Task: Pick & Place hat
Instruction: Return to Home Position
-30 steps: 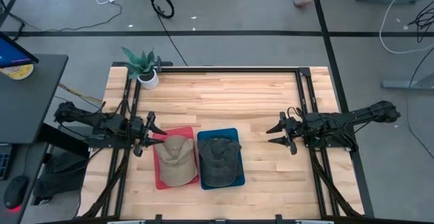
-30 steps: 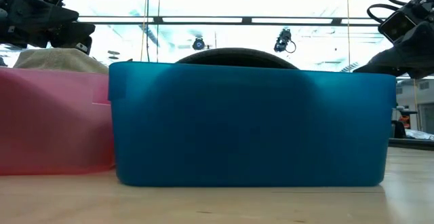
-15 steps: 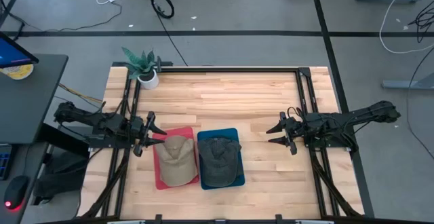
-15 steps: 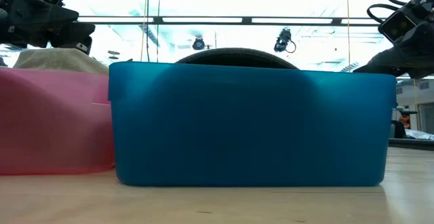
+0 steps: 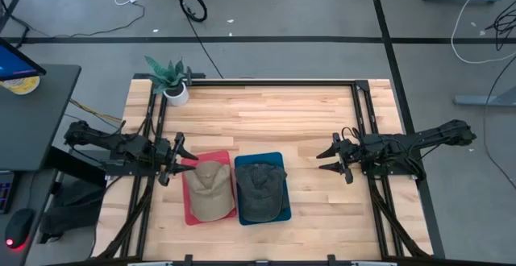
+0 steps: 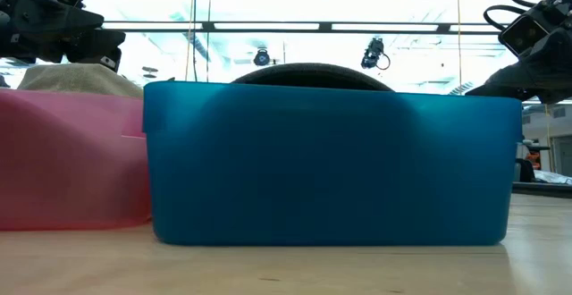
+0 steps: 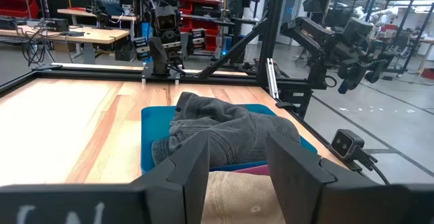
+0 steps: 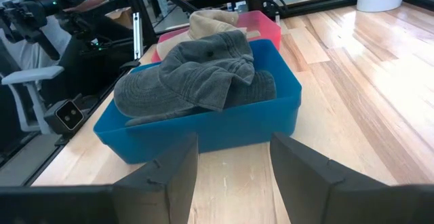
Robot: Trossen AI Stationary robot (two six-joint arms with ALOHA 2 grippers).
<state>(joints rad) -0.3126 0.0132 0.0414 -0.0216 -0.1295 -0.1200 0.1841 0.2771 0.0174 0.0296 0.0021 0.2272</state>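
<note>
While binned, two caps (image 5: pixel 210 190) (image 5: pixel 260 189), two bins (image 5: pixel 211 155) (image 5: pixel 274 159).

The dark left arm reaches inward, its black two-finger left tool (image 5: pixel 182 158) level, fingers parted. The dark right arm mirrors it, right tool (image 5: pixel 326 156) likewise spread, holding nothing.

A table (image 5: pixel 274 121) of pale wooden planks is seen from above, with a black metal frame (image 5: pixel 274 81) laid along its far side and down both flanks. Toward the near edge, a red bin (image 5: pixel 216 156) and a blue bin (image 5: pixel 266 158) are set just beside each other (the red one on the left arm's side). A small potted plant (image 5: pixel 172 85) is placed at the far left corner, well apart from both bins.
</note>
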